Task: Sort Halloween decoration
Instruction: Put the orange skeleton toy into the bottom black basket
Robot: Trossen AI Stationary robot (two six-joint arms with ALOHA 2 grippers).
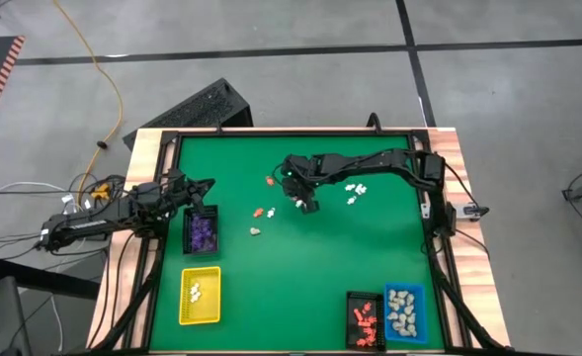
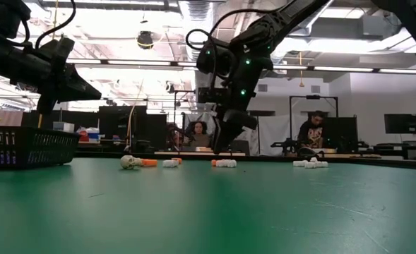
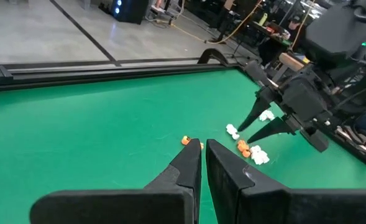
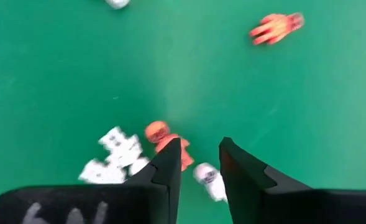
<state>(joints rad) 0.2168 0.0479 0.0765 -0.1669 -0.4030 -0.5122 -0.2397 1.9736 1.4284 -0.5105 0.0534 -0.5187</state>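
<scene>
The right gripper (image 4: 200,163) is shown pointing down over the middle of the green felt table top (image 1: 300,267), its two dark fingers (image 4: 168,163) parted and empty, with a small gap between them. Just below the tips lie a tiny orange-red figurine (image 4: 161,135), a tiny white figurine (image 4: 209,179) and a flat white skeleton-like piece (image 4: 114,155), close together. Another orange-red figurine (image 4: 276,27) lies farther off; more white ones (image 1: 354,191) lie to the right. The pieces are judged light, rigid, smooth and apt to skid or flip, so each is best pinched across its body, one at a time. Sorted pieces lie in the black wire tray (image 1: 201,230), the yellow tray (image 1: 200,296), the black tray (image 1: 364,318) and the blue tray (image 1: 403,311). The left gripper (image 1: 207,186) is held clenched, empty, beside the wire tray.
</scene>
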